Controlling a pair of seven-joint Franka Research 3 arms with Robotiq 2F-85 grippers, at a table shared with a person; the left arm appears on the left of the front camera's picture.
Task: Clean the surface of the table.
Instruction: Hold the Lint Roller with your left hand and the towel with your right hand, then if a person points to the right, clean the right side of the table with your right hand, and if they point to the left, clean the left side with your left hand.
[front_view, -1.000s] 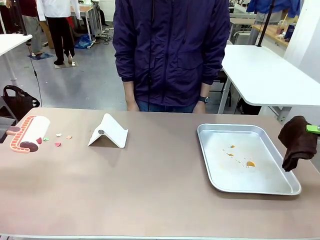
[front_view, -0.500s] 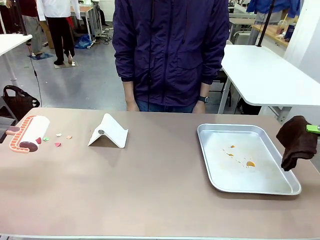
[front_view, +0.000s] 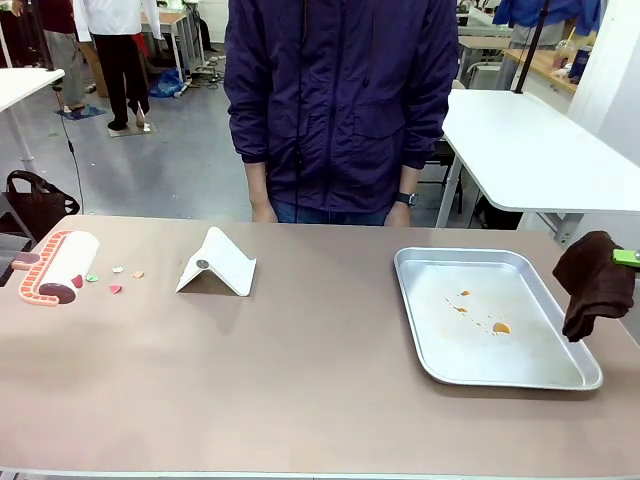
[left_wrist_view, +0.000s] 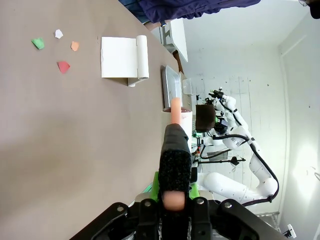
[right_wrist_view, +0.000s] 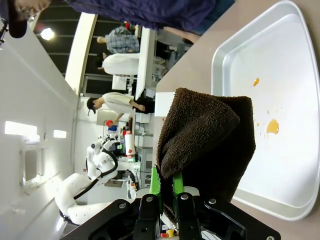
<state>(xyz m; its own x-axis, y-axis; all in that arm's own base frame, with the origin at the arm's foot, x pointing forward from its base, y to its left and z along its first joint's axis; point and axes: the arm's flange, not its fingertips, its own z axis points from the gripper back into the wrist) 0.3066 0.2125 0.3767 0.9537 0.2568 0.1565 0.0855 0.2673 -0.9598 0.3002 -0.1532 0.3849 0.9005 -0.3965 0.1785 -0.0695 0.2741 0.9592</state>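
Observation:
The brownish-taupe table (front_view: 320, 370) spans the front view. Several small paper scraps (front_view: 115, 289) in red, green, white and orange lie at its far left beside a pink-and-white lint roller (front_view: 55, 265). In the left wrist view my left gripper (left_wrist_view: 172, 200) is shut on the roller's handle (left_wrist_view: 175, 155), with the scraps (left_wrist_view: 63, 66) ahead on the table (left_wrist_view: 60, 145). At the right edge my right gripper (front_view: 627, 257) holds a dark brown cloth (front_view: 590, 280) hanging beside the tray. In the right wrist view the right gripper (right_wrist_view: 167, 187) is shut on that cloth (right_wrist_view: 205, 145).
A silver metal tray (front_view: 440, 340) with orange stains (front_view: 501, 328) lies at the right. A white folded stand (front_view: 217, 263) sits left of centre. A person in a dark purple jacket (front_view: 340, 100) stands at the far edge. A white table (front_view: 530, 150) is behind.
My right gripper and the brown cloth have stayed practically in place. The roller, scraps and tray stay where they were.

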